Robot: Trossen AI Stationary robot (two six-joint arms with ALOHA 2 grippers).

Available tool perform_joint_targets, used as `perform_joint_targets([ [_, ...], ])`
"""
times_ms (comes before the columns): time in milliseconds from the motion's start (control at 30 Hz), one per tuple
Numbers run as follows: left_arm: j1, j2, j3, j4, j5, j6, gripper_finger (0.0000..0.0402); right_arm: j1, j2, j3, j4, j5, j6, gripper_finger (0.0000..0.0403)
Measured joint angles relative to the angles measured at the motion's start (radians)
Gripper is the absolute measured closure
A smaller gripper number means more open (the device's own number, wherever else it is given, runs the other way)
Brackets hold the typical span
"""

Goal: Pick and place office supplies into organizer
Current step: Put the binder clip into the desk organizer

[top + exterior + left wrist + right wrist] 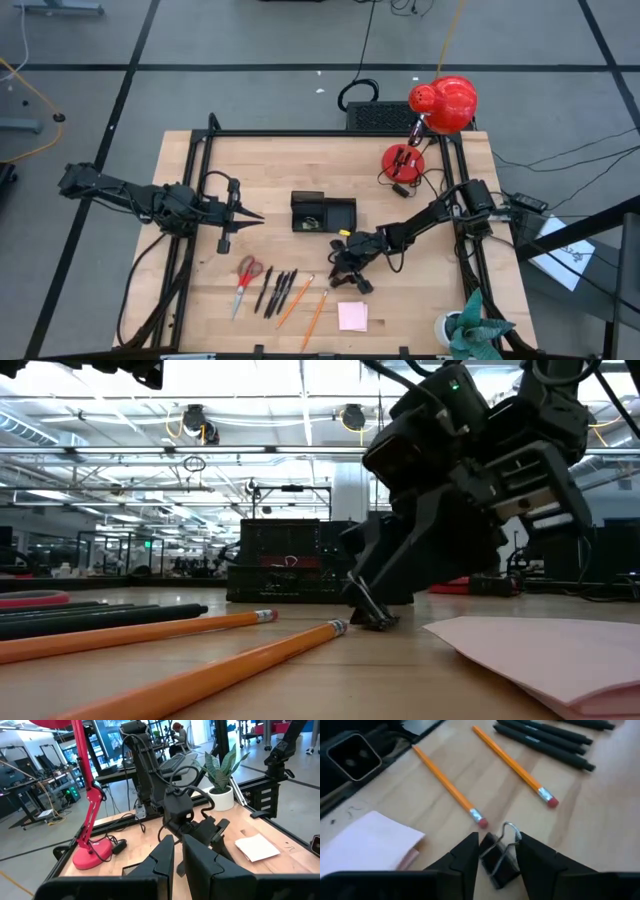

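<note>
My right gripper (352, 274) is low over the table, just in front of the black organizer (322, 213), and is closing on a small black binder clip (497, 862). Red-handled scissors (247, 276), black pens (276, 293), two orange pencils (306, 307) and the pale pink sticky-note pad (352, 316) lie flat on the wood near the table's near edge. My left gripper (255, 214) hovers left of the organizer, fingers slightly open and holding nothing. My right gripper is closing its two fingers around the clip's black body (495, 857), coming from above and slanting down. The clip's wire handle (510, 831) sticks out past the fingertips. In the low view the clip (378, 622) sits at the table surface.
A red lamp with a round base (403, 160) stands at the far right. A green plant in a white pot (470, 332) stands at the near right corner. Black frame rails (190, 240) run along both sides. Bare wood lies between the organizer and the supplies.
</note>
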Motion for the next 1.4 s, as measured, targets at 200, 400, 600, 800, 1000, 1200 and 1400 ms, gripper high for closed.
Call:
perform_joint_targets([
  [200,0.0,0.0,0.0,0.0,0.0,-0.002,0.0355,-0.002,-0.002,0.0,0.004,-0.021,-0.051,0.0376],
  [400,0.0,0.0,0.0,0.0,0.0,-0.003,0.0355,-0.002,-0.002,0.001,0.007,-0.023,-0.069,0.0395],
  [600,0.0,0.0,0.0,0.001,0.0,-0.003,0.0355,-0.002,-0.059,0.0,0.017,0.057,-0.084,0.04],
  [800,0.0,0.0,0.0,0.001,0.0,-0.003,0.0355,0.034,-0.227,0.0,-0.098,0.316,-0.123,0.0401],
  [1000,0.0,0.0,0.0,0.001,0.0,-0.002,0.0355,0.111,-0.357,0.0,-0.279,0.595,-0.162,0.0402],
  [1200,0.0,0.0,0.0,0.0,0.0,-0.002,0.0355,0.137,-0.376,-0.004,-0.376,0.762,-0.139,0.0402],
  [1400,0.0,0.0,0.0,0.002,0.0,-0.002,0.0355,0.103,-0.365,-0.086,-0.276,0.767,-0.104,0.0402],
])
